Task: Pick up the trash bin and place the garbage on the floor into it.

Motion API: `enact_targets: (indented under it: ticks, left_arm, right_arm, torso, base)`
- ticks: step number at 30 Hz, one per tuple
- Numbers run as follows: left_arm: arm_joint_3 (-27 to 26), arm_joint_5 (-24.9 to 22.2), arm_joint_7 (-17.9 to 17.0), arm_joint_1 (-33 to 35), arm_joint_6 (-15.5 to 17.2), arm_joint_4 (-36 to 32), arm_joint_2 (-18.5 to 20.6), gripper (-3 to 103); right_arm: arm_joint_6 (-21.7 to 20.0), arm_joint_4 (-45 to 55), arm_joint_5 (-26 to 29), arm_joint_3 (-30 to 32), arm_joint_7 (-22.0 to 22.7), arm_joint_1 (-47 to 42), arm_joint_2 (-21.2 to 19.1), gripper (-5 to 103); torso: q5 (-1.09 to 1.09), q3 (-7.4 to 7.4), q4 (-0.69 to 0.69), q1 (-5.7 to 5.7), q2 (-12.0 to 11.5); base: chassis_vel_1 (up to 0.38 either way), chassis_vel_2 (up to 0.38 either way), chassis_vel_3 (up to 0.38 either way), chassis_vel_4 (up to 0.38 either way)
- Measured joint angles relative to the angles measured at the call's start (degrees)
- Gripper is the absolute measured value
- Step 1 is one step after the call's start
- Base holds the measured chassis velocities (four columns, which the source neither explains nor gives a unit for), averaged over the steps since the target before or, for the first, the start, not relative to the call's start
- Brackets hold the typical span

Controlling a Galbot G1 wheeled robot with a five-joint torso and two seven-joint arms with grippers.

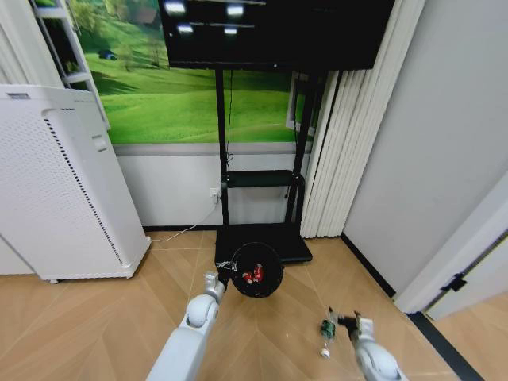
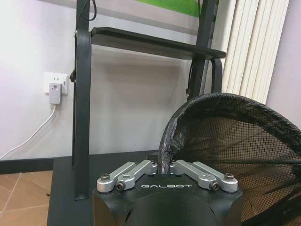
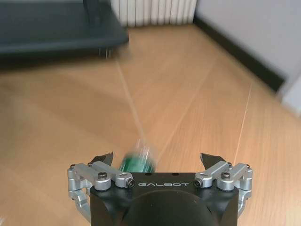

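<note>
**Bin held by its rim at the TV stand, right gripper spread over the green-labelled bottle**

The landmark here is the black TV stand (image 1: 262, 238), whose flat base sits on the wood floor (image 1: 95, 325) against the back wall.

The trash bin (image 1: 256, 270) is right at the front edge of the stand's base, tipped so that its open mouth faces the head camera. Red litter (image 1: 253, 276) lies inside it on the mesh. The left gripper (image 1: 223, 267) is at the bin's rim on the side toward the white perforated appliance (image 1: 59, 186). In the left wrist view that gripper (image 2: 165, 165) is clamped on the rim, with the black edge of the bin (image 2: 225, 141) pinched between the closed fingers and the mesh wall curving away behind. Beyond it stand the stand's upright posts and shelf (image 2: 150, 44), and a wall socket with a plug (image 2: 55, 89).

The right gripper (image 1: 344, 317) is farther out from the stand, over bare floor on the side toward the white curtain (image 1: 349, 135). Its fingers are spread wide and grasp nothing. The clear plastic bottle with a green label (image 1: 328, 326) lies on the floor just beside it, its white cap at the end farther from the stand. In the right wrist view the bottle (image 3: 137, 161), blurred, sits between the open fingertips of the gripper (image 3: 158, 159), nearer one of them, with the stand's base (image 3: 56, 28) in the distance.
</note>
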Motion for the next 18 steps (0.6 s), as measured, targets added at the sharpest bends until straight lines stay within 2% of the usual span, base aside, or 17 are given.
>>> enact_targets:
  ticks: [4, 7, 9, 18]
  left_arm:
    - [-0.35, 0.27, 0.22, 0.49, -0.05, -0.49, 0.00, 3]
    - [-0.94, 0.53, 0.48, 1.22, -0.15, -1.30, -0.01, 3]
    - [-1.62, 0.78, 0.76, 1.95, -0.42, -1.90, -0.02, 3]
    - [-2.82, 0.53, 1.14, 3.28, -0.51, -3.79, 0.73, 3]
  right_arm:
    - [-1.45, -0.95, 1.59, -0.55, 0.65, -0.24, 1.73, 100]
    - [-1.39, -4.06, 0.70, -1.20, -0.01, 1.18, 3.11, 100]
    - [-0.70, -7.34, -1.03, -1.75, -2.08, 2.61, 3.61, 100]
    - [-1.18, -13.62, -2.04, -2.53, -2.89, 7.29, 6.17, 100]
  torso:
    - [-0.01, 0.00, 0.03, 0.00, 0.00]
    - [-0.01, 0.00, 0.05, 0.00, 0.00]
    - [0.01, 0.00, 0.04, 0.00, 0.00]
    - [-0.01, 0.00, 0.03, 0.00, 0.00]
  base:
    - [0.000, 0.000, 0.000, 0.000]
    - [0.000, 0.000, 0.000, 0.000]
    - [0.000, 0.000, 0.000, 0.000]
    - [0.000, 0.000, 0.000, 0.000]
